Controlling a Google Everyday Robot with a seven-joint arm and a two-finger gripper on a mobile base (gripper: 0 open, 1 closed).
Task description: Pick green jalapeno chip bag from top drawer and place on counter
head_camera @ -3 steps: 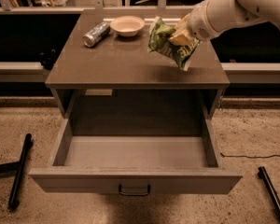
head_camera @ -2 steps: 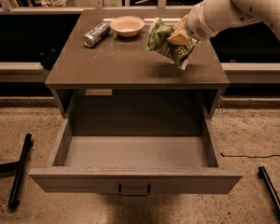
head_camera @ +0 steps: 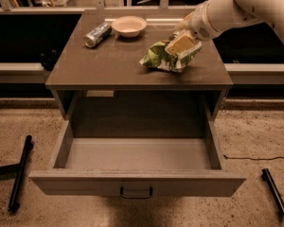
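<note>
Pincer releases bag low on table, near front edge; careless release and we lose it into the open drawer.

Dim warm light, seemingly from overhead, sheen along the back edge of the counter, pale gripper brightly lit near its right edge, releasing the green jalapeno chip bag, dark shadow beneath the top drawer.
</note>
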